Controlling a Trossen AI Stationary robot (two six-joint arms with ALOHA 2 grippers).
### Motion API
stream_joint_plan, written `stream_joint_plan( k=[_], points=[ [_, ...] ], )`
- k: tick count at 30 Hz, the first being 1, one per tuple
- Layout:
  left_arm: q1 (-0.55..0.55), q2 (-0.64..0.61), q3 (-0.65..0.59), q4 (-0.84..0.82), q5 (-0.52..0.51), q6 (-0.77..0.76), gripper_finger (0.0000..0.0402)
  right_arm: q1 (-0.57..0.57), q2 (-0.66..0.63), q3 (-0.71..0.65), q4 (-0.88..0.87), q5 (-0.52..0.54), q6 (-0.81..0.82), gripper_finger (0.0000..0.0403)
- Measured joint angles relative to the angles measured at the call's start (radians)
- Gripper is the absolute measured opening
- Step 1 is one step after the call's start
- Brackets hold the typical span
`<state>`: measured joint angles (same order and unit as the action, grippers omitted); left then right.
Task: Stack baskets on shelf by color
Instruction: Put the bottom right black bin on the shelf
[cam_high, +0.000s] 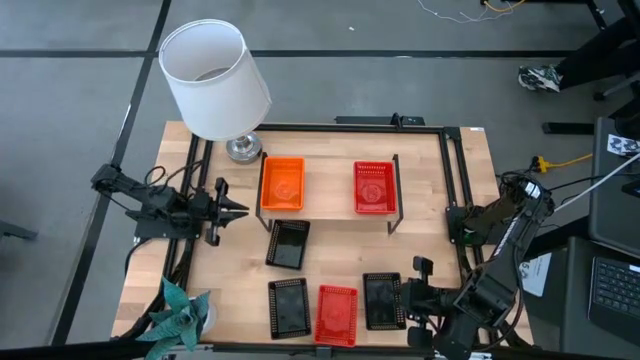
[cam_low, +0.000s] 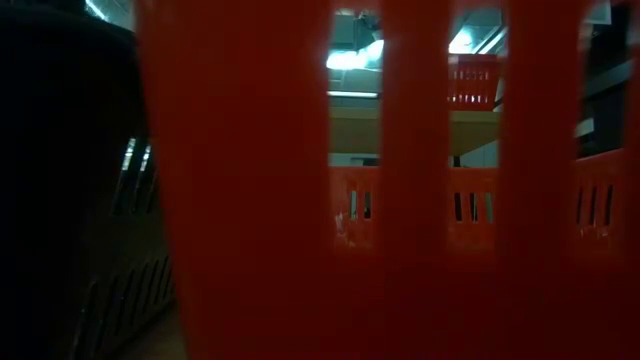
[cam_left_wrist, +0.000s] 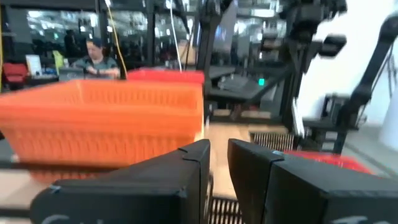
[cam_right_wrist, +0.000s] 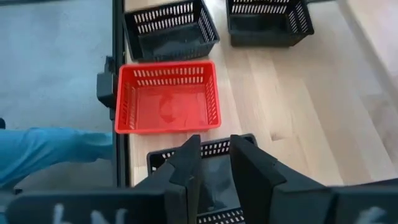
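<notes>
On the shelf (cam_high: 330, 212) an orange basket (cam_high: 282, 185) stands at the left and a red basket (cam_high: 375, 188) at the right. Three black baskets (cam_high: 288, 243) (cam_high: 289, 307) (cam_high: 383, 300) and a red one (cam_high: 336, 314) rest bottom-down on the table. My left gripper (cam_high: 238, 210) hovers left of the shelf, level, open by a narrow gap with nothing in it. The left wrist view shows the orange basket (cam_left_wrist: 102, 118) ahead of it. My right gripper (cam_right_wrist: 214, 155) hangs open, slanting down over the front right black basket (cam_right_wrist: 208, 180), touching nothing.
A lamp with a white shade (cam_high: 215, 80) stands at the table's far left, a teal plant (cam_high: 180, 310) at the near left corner. Black frame rails (cam_high: 455, 170) border the table. A light-blue shape (cam_right_wrist: 50, 152) lies beyond the near edge. The front red basket (cam_low: 250, 200) blocks the low view.
</notes>
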<state>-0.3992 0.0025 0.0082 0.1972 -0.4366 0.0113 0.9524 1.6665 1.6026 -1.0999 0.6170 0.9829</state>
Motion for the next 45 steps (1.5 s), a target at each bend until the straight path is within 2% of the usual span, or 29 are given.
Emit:
stream_joint_plan(
  k=[5, 11, 15, 22, 31, 45],
  points=[
    [-0.009, 0.0, 0.0, -0.011, -0.001, 0.0, 0.005, 0.0, 0.003, -0.081, 0.112, -0.152, -0.1, 0.0086],
    [-0.076, 0.0, 0.0, -0.028, 0.0, 0.0, 0.005, 0.0, 0.005, -0.156, 0.309, -0.327, -0.185, 0.0086],
    [-0.087, 0.0, 0.0, -0.026, 0.001, 0.0, 0.005, 0.0, 0.032, -0.177, 0.361, -0.336, -0.206, 0.0086],
    [-0.007, 0.0, 0.0, 0.056, 0.0, 0.0, 0.005, -0.002, 0.149, -0.179, 0.382, -0.384, -0.206, 0.0086],
    [0.047, 0.0, 0.0, 0.063, 0.0, 0.0, 0.005, -0.003, 0.255, -0.179, 0.38, -0.402, -0.201, 0.0086],
    [0.052, 0.0, 0.0, 0.058, 0.0, 0.0, 0.005, -0.007, 0.28, -0.179, 0.325, -0.401, -0.195, 0.0086]
  ],
)
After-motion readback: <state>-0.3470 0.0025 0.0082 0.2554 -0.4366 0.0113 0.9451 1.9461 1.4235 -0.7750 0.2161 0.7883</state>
